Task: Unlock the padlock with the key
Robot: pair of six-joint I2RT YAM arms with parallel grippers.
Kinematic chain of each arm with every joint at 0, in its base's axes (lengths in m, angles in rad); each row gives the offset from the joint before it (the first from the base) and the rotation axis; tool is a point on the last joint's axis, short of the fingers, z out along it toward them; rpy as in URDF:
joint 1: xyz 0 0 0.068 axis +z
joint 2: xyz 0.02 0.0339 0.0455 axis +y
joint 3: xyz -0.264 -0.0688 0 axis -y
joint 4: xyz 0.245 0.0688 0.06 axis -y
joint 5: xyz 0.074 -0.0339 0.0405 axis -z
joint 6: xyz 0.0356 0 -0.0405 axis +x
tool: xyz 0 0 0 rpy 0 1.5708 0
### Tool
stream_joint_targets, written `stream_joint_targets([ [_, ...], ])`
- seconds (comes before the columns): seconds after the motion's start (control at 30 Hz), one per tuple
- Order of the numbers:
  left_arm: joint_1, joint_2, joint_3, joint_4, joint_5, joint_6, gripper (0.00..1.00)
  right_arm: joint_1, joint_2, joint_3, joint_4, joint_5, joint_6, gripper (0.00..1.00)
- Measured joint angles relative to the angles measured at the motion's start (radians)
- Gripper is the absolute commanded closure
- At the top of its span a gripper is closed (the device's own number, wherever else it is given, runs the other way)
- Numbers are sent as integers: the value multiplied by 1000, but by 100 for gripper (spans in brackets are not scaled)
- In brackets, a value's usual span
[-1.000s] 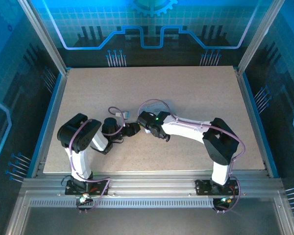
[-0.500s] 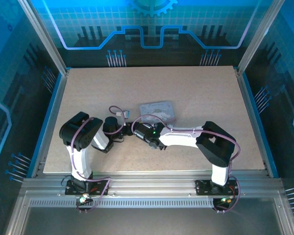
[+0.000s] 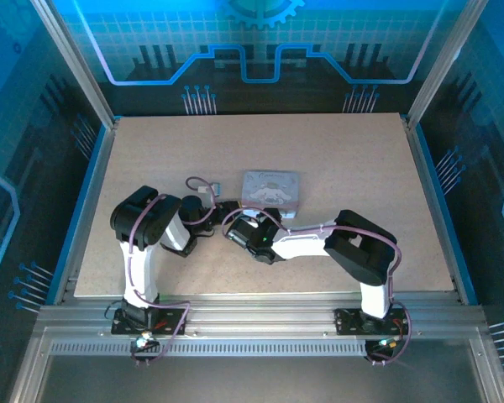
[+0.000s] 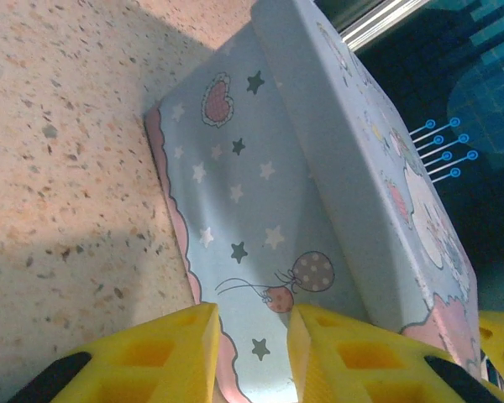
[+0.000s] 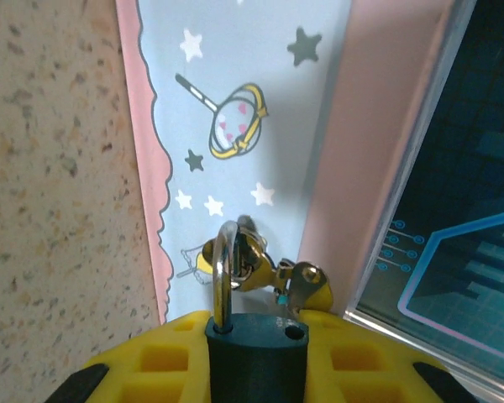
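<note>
My right gripper (image 5: 254,332) is shut on the padlock (image 5: 254,361), a small dark body pinched between its yellow fingers. The silver shackle (image 5: 224,269) stands up with one leg out of its hole and reaches into the metal latch (image 5: 256,256) on the side of the pale printed tin (image 5: 235,92). The key is hidden. My left gripper (image 4: 252,340) is open; the tin's wall (image 4: 252,193) shows through the gap between its fingers (image 4: 164,348). From above, both grippers (image 3: 221,210) (image 3: 240,221) meet at the tin's (image 3: 271,189) near left corner.
The tin lies mid-table on the speckled board (image 3: 353,159). A purple cable with a white plug (image 3: 203,191) loops beside my left arm. Metal posts and blue panels wall the table's sides and back.
The right arm has swung left and toward the near edge, uncovering the tin. The left gripper has moved up toward the tin's corner and its fingers have narrowed a little.
</note>
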Motion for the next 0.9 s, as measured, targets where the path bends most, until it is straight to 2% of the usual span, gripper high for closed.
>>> stream_joint_targets([
  [0.13,0,1,1,0,-5,0,72,-3,1,17,-24,-21,33,100],
  [0.4,0,0,0,10,-60,-19,72,-32,53,185,-247,-81,137,100],
  [0.53,1,-1,-1,5,-66,-23,72,-60,52,295,-444,-256,244,99],
  [0.6,2,-5,-1,11,-69,-25,72,-88,52,374,-552,-373,314,90],
  [0.67,3,-11,-1,16,-68,-25,72,-108,43,415,-615,-465,373,85],
  [0.8,2,-12,-1,-19,-34,-24,72,-108,27,415,-653,-594,449,77],
  [0.9,-27,-24,-2,-49,28,-19,71,-105,13,406,-587,-700,491,66],
])
